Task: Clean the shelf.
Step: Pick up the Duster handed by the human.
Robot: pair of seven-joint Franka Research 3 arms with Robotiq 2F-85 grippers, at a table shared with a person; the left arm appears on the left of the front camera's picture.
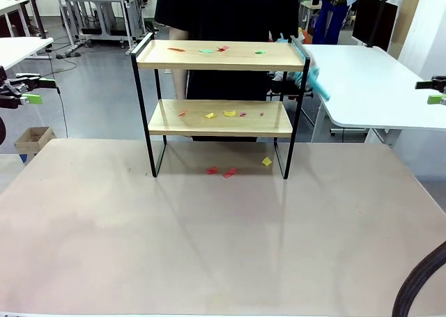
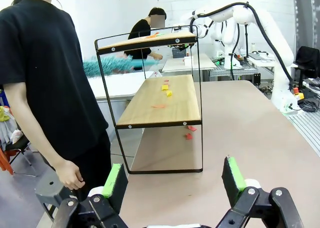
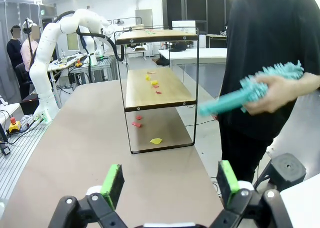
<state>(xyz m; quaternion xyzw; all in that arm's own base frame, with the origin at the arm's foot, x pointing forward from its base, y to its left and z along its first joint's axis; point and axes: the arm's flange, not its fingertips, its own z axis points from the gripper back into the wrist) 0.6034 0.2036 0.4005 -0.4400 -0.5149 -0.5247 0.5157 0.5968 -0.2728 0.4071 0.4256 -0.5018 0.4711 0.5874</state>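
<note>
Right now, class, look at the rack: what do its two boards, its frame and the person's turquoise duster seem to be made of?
Shelf boards: light wood or wood-look laminate, matt, judging by the pale, warm tone.
Shelf frame: thin metal, probably steel, with a matt black coating. The bars are slim and straight, with screw heads.
Duster: probably plastic, with a smooth turquoise handle and a bristly head; exact material unclear.

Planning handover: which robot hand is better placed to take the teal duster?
Right, likely: the person holds the duster beside the right end of the shelf, before the open right hand.
</note>
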